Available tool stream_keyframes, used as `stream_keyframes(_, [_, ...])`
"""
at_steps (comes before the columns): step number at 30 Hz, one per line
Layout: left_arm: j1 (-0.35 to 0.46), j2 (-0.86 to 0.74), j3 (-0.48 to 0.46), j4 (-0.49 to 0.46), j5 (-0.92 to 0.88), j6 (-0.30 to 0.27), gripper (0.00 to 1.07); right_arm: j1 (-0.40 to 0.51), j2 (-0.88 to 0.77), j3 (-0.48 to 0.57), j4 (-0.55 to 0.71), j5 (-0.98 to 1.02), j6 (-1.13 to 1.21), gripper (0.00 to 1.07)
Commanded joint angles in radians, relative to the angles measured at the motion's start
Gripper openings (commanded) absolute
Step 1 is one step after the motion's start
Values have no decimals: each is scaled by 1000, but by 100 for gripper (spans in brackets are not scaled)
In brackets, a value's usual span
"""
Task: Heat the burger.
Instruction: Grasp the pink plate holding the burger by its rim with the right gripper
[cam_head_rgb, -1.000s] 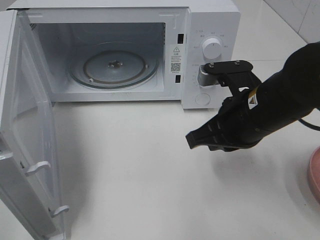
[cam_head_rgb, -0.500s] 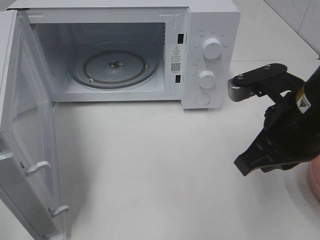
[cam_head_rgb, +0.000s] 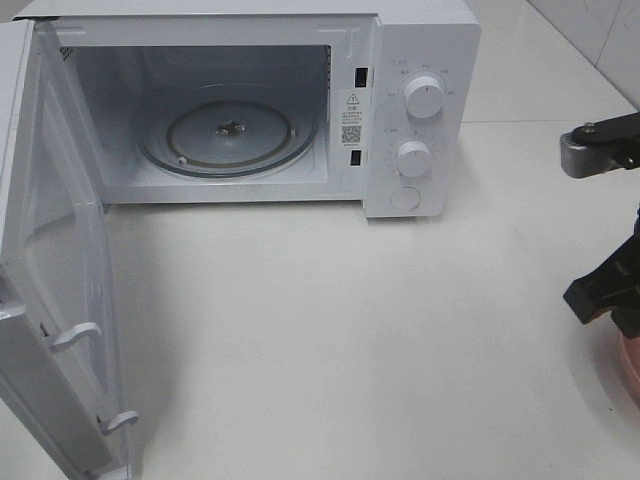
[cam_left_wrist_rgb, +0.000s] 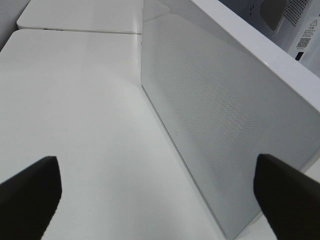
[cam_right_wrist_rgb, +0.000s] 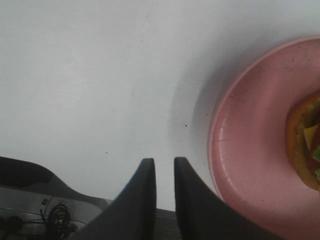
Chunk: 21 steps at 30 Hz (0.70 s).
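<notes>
Only an edge of the burger (cam_right_wrist_rgb: 306, 142) shows in the right wrist view: brown bun with bits of green, red and yellow, lying on a pink plate (cam_right_wrist_rgb: 250, 150). My right gripper (cam_right_wrist_rgb: 165, 162) hovers over the white table beside that plate, its fingers a narrow gap apart with nothing between them. In the exterior high view the right gripper (cam_head_rgb: 600, 295) is at the right edge, just above the plate's rim (cam_head_rgb: 630, 365). My left gripper (cam_left_wrist_rgb: 159, 195) is wide open and empty next to the microwave's open door (cam_left_wrist_rgb: 215, 115).
The white microwave (cam_head_rgb: 420, 40) stands at the back with its door (cam_head_rgb: 50, 300) swung out to the left. Its glass turntable (cam_head_rgb: 230, 130) is bare. Two knobs (cam_head_rgb: 423, 98) are on its right panel. White table (cam_head_rgb: 330, 340) lies in front.
My right arm has pulled away from the front of the microwave's knobs to the far right, over by the pink plate. Its fingers have parted slightly. The left gripper has not moved.
</notes>
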Motion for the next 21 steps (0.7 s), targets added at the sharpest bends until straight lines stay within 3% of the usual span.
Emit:
stream_keyframes(1, [-6, -20, 0, -2, -6, 4, 100, -45, -5, 1, -21, 19, -12, 30])
stream_keyframes(3, [-6, -20, 0, -2, -6, 4, 100, -51, -5, 1, -28, 22, -12, 36])
stream_keyframes(4, [-6, -20, 0, -2, -6, 4, 100, -51, -5, 1, -43, 22, -11, 54])
stream_keyframes(5, [-6, -20, 0, -2, -6, 4, 100, -51, -5, 1, -43, 22, -11, 54])
stream_keyframes(6, [-6, -20, 0, -2, -6, 4, 100, -51, -5, 1, -48, 21, -11, 64])
stream_keyframes(7, [-6, -20, 0, -2, -6, 4, 100, -51, -5, 1, -60, 21, -11, 81])
stream_keyframes(8, [-6, -20, 0, -2, -6, 4, 100, -51, -5, 1, -60, 21, -11, 81])
stream_keyframes(10, [-6, -20, 0, -2, -6, 4, 100, -51, -5, 1, -61, 18, -12, 100])
stream_keyframes(21, [-6, -20, 0, -2, -6, 4, 100, -73, -5, 50, -77, -52, -6, 98])
